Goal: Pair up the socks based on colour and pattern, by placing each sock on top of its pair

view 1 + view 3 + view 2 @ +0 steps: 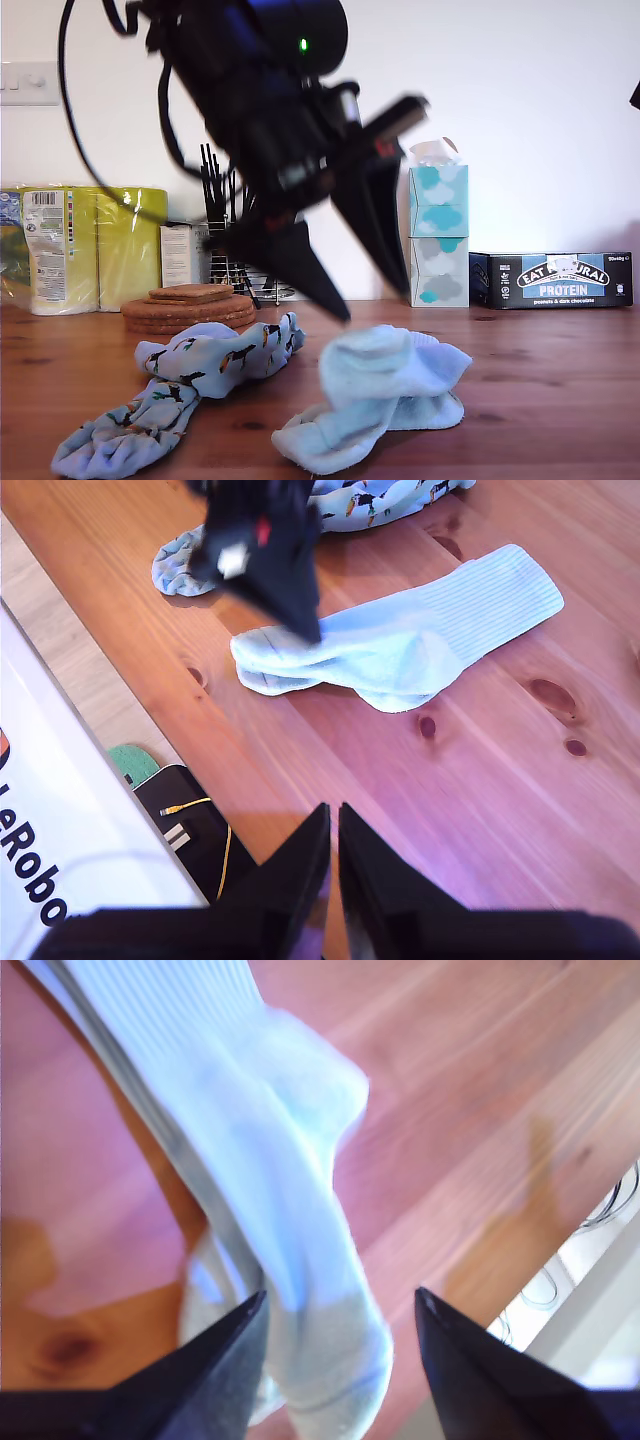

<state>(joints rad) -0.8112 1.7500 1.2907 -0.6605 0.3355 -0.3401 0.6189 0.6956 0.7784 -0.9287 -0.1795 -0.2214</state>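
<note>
The 2 plain pale blue cotton ankle socks lie stacked on the wooden table, right of the 2 toucan-print light blue socks in the exterior view. My first pincer hangs released above them; my second pincer is clenched, empty. Pairing looks finished; next, probably retreat.

Bare desk lies open on the exterior view's right, from the plain pale blue socks out to that edge. On that view's left the toucan socks fill the near desk. Along the far wall cork coasters, a tissue box stack and a protein bar box block passage.
</note>
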